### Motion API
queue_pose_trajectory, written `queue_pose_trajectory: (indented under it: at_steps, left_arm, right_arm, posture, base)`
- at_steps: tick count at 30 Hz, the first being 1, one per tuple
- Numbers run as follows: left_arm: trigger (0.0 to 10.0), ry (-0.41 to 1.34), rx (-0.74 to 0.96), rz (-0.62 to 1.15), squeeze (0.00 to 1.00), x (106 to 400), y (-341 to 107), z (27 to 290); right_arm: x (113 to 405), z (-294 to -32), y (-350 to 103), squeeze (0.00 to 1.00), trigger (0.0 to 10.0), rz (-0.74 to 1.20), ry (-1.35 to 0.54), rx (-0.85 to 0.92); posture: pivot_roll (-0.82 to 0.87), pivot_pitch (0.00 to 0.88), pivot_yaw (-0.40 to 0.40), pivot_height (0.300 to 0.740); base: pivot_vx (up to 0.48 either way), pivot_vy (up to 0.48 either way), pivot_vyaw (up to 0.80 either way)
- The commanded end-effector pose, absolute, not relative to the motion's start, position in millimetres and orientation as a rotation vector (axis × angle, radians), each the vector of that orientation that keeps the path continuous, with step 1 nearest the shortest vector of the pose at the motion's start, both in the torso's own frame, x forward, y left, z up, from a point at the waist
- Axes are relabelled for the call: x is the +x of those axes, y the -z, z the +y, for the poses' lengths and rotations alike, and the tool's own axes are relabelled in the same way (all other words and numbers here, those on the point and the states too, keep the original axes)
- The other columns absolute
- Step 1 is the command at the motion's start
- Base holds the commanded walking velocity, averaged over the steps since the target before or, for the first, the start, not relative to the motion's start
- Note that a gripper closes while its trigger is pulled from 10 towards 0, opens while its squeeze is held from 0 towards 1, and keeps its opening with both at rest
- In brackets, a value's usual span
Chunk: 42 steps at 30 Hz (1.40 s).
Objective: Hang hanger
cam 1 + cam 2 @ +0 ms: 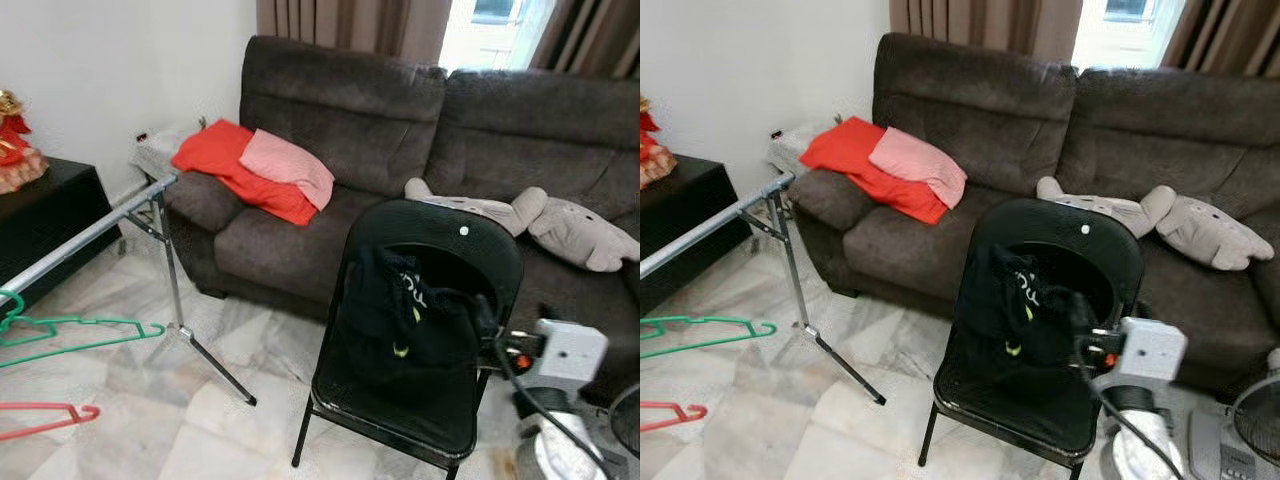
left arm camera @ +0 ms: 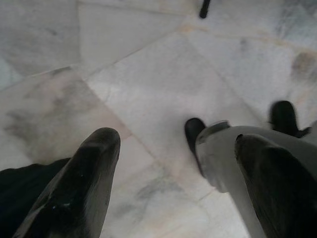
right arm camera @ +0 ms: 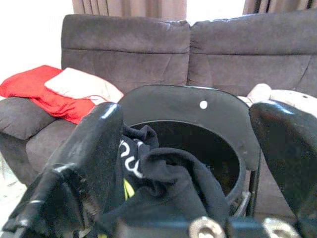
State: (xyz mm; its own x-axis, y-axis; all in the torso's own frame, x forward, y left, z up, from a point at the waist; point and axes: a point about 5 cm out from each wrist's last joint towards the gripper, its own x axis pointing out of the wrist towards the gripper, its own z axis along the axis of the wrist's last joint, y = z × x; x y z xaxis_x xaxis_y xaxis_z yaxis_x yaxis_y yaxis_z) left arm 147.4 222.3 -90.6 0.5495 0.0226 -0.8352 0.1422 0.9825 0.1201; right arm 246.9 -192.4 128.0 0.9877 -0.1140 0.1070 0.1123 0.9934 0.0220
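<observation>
**A:** Quick rundown, nearest stuff first. The right gripper point(image 3: 190, 163) is up at the lower right of the head views, aimed at the black folding chair point(image 1: 440, 260). Its fingers point(image 3: 86, 148) are spread wide with nothing between them. The black garment point(image 1: 405, 315) draped over the chair's backrest sits right in front of it. The left gripper point(image 2: 185, 183) hangs low, pointing at the marble floor point(image 2: 143, 84), fingers apart and empty too.

**B:** So where's the hanger?

**A:** Two of them, both at the lower left of the frame: a green hanger point(image 1: 60, 335) and, nearer the bottom edge, a red hanger point(image 1: 45, 418). Both lie with their long axis roughly left to right across the frame. I can't tell whether they're on the floor or hooked on something out of shot.

**B:** Which arm would you bet on?

**A:** Hangers are on the left side, well apart from the right gripper, so my guess is the left arm is nearer. It'd need to come up and across, though.

**B:** And where do they go?

**A:** Probably the metal drying rack point(image 1: 90, 232), one rail running diagonally from the left edge up toward the sofa point(image 1: 350, 110). On the sofa: one red cloth point(image 1: 225, 165), one pink cloth point(image 1: 290, 165) on top of it, two plush toys point(image 1: 560, 225).
</observation>
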Motion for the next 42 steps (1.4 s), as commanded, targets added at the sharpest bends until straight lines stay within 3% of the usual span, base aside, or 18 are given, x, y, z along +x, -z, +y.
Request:
queue_pose_trajectory:
  at_steps: [1,12,20,23,27,32,38,42]
  left_arm:
    - [10.0,0.084,0.166,0.984,0.0,148.3,91.5,216.0]
    - [10.0,0.095,0.171,0.989,0.0,148.2,91.8,215.3]
    - [10.0,0.104,0.179,0.997,0.0,146.6,92.3,216.2]
    - [10.0,0.105,0.183,0.999,0.0,146.6,92.3,216.4]
    - [10.0,0.11,0.186,1.001,0.0,147.9,91.8,216.6]
    - [10.0,0.116,0.19,1.008,0.0,148.1,91.7,217.6]
    - [10.0,0.119,0.19,1.01,0.0,148.6,91.7,217.2]
    - [10.0,0.122,0.191,1.009,0.0,148.9,91.6,216.8]
  right_arm:
    - [247.6,-197.8,-128.8,0.0,10.0,-0.109,0.137,0.01]
    - [248.2,-196.9,-125.4,0.0,10.0,-0.101,0.154,0.021]
    - [244.9,-195.9,-129.0,0.0,10.0,-0.138,0.165,-0.018]
    - [237.1,-204.3,-132.1,0.0,10.0,-0.148,0.199,-0.082]
    - [219.3,-214.5,-137.9,0.0,10.0,-0.163,0.207,-0.293]
    - [179.5,-239.8,-127.2,0.0,10.0,-0.039,0.277,-0.731]
    - [168.5,-251.9,-119.3,0.0,10.0,0.032,0.334,-0.737]
    - [161.9,-259.9,-102.5,0.0,10.0,0.147,0.333,-0.838]
  posture:
    - [-0.03,0.021,-0.006,0.74]
    - [-0.03,0.004,0.005,0.74]
    - [-0.03,0.004,0.01,0.74]
    - [-0.03,0.012,0.01,0.74]
    - [-0.05,0.031,0.012,0.74]
    - [-0.06,0.04,0.012,0.74]
    - [-0.06,0.046,0.012,0.74]
    - [-0.05,0.046,0.01,0.74]
  base:
    - [0.285,0.0,0.0]
    - [0.284,0.0,-0.25]
    - [0.0,0.0,0.0]
    - [0.0,0.0,0.0]
    - [0.0,0.0,0.0]
    - [0.0,0.0,0.0]
    - [0.0,0.0,0.0]
    - [0.0,0.0,0.0]
